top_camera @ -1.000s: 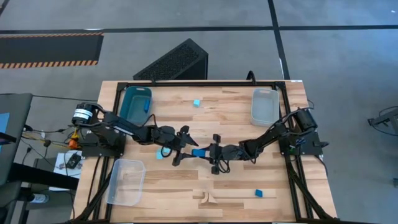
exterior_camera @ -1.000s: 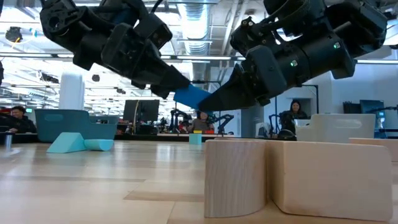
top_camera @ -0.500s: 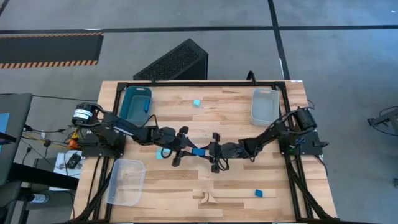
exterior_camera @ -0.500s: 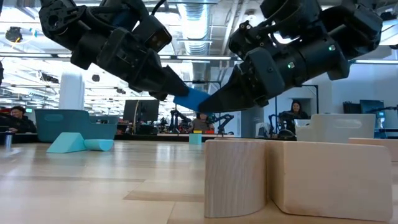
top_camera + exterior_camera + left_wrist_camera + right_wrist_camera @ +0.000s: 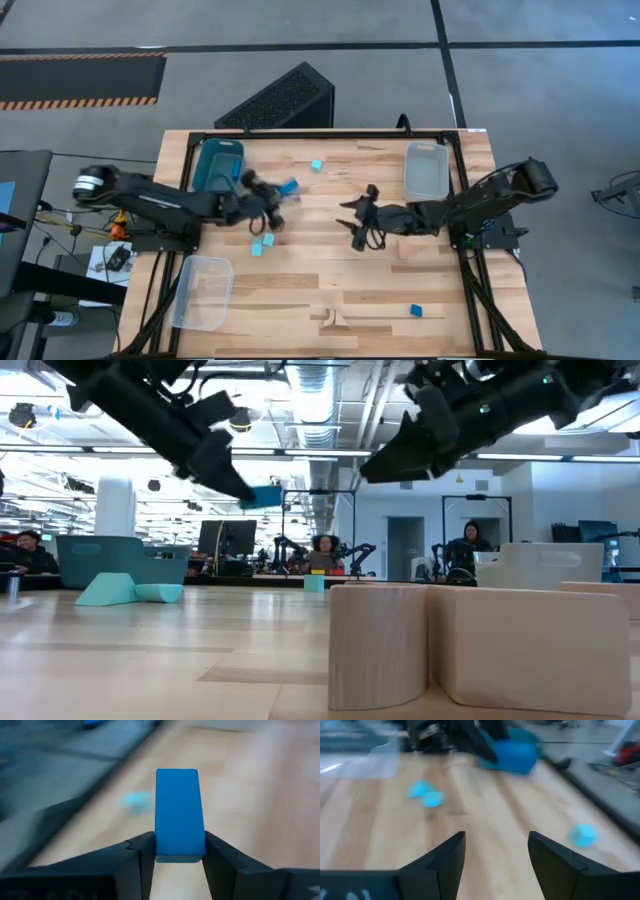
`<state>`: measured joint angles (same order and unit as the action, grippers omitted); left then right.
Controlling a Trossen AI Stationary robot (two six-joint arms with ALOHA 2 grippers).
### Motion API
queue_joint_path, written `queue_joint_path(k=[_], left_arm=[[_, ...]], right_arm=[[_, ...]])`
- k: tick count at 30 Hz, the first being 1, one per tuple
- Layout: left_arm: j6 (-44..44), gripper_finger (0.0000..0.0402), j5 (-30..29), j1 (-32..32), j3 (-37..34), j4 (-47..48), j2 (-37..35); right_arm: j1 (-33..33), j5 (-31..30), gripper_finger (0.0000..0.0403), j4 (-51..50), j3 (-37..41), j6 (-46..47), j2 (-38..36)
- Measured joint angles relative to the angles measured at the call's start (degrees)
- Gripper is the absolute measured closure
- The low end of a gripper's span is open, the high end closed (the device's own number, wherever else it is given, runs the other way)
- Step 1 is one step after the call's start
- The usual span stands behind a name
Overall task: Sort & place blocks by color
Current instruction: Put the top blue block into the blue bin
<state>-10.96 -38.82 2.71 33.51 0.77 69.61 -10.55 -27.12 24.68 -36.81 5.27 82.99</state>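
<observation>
One dark blue brick (image 5: 179, 812), a smooth flat-faced little slab, sits pinched endwise in the jaws of the left gripper (image 5: 268, 205), up off the bench (image 5: 330, 280) and just beside the teal tray (image 5: 213, 168) at the far left corner. Looks to me like the carry step of sorting, so next it needs to swing over that tray and let go. The right gripper (image 5: 356, 215) hangs mid-bench with its jaws spread and nothing in them, and a few turquoise blocks (image 5: 260, 245) plus one small blue block (image 5: 416, 311) sit loose on the wood.
</observation>
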Motion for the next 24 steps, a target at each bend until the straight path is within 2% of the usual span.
queue_joint_path(k=[2, 4, 6, 8, 12, 18, 24], left_arm=[[-3.3, 0.0273, -7.8, -0.6, -0.4, 5.3, -4.4], [-7.1, 0.0269, -12.8, -0.9, -1.2, 9.1, -8.3], [-9.9, 0.0274, -16.8, -2.1, -2.9, 12.8, -11.3], [-12.1, 0.0284, -18.1, -3.6, -4.9, 16.1, -14.2], [-18.6, 0.0293, -18.3, -9.3, -8.3, 22.2, -17.4], [-24.8, 0.0279, -17.6, -19.9, -11.2, 27.0, -19.7], [-25.1, 0.0278, -9.8, -29.0, -13.1, 25.0, -18.3]], right_arm=[[0.0, -1.2, 0.0175, -0.4, 2.3, 1.9, -2.2], [0.0, -1.1, 0.0180, 0.2, 4.5, 4.2, -3.7], [0.1, -1.5, 0.0184, 0.8, 6.7, 6.3, -4.8], [0.1, -1.7, 0.0186, 0.4, 8.2, 8.9, -5.5], [-0.4, -1.6, 0.0186, 0.4, 10.0, 13.8, -5.4], [-1.8, -5.0, 0.0188, -0.8, 10.1, 15.3, -5.0], [-1.9, -5.8, 0.0186, -1.5, 10.1, 15.4, -5.5]])
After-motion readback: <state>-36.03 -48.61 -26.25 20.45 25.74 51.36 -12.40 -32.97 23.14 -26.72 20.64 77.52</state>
